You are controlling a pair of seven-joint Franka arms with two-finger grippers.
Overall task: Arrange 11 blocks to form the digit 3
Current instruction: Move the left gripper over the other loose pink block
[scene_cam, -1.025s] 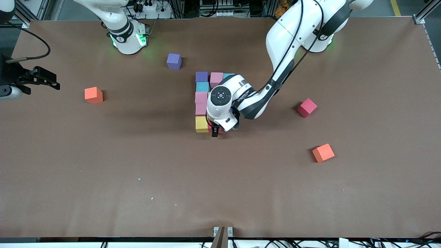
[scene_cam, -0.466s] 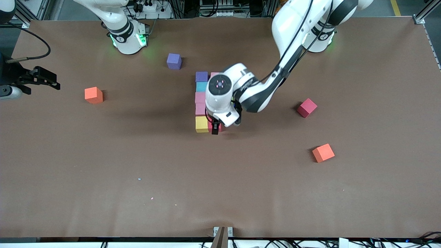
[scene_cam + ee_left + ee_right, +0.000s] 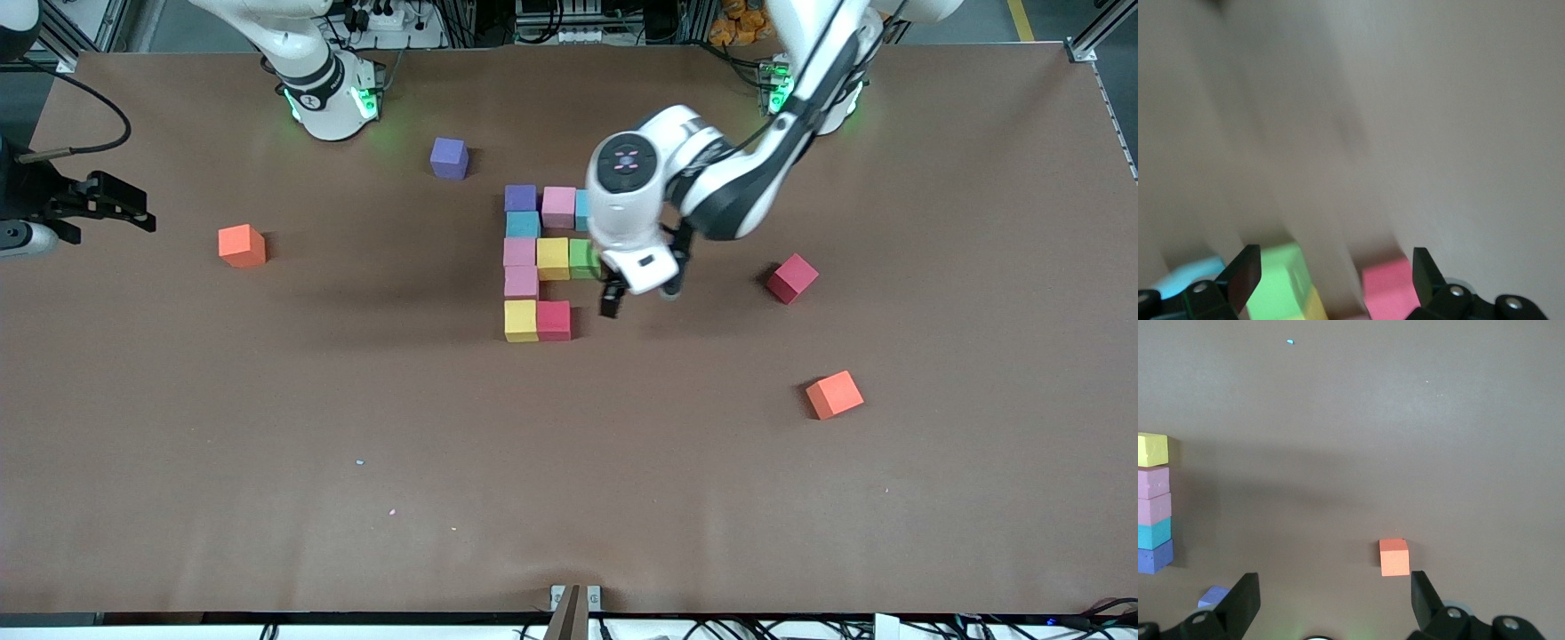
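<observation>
The blocks form a partial figure mid-table. Farthest from the front camera lie a purple cube (image 3: pixel 520 197), a pink one (image 3: pixel 558 206) and a blue one (image 3: pixel 581 210), half hidden by the left arm. A teal cube (image 3: pixel 523 224) and two pink cubes (image 3: pixel 519 252) run down the side. Yellow (image 3: pixel 552 258) and green (image 3: pixel 583 258) cubes fill the middle row; yellow (image 3: pixel 521 320) and crimson (image 3: pixel 553 320) the nearest. A loose crimson cube (image 3: pixel 792 277) sits toward the left arm's end. My left gripper (image 3: pixel 638 298) (image 3: pixel 1331 280) hangs open and empty beside the green cube (image 3: pixel 1275 280). My right gripper (image 3: pixel 120 209) (image 3: pixel 1335 607) waits open.
A loose purple cube (image 3: pixel 449 157) lies near the right arm's base. One orange cube (image 3: pixel 242 245) (image 3: pixel 1394 557) sits toward the right arm's end, another (image 3: pixel 834 395) toward the left arm's end, nearer the front camera than the loose crimson cube.
My left gripper has lifted away from the crimson cube beside the near yellow one and swung toward the left arm's end, uncovering the middle row. The right arm has not moved.
</observation>
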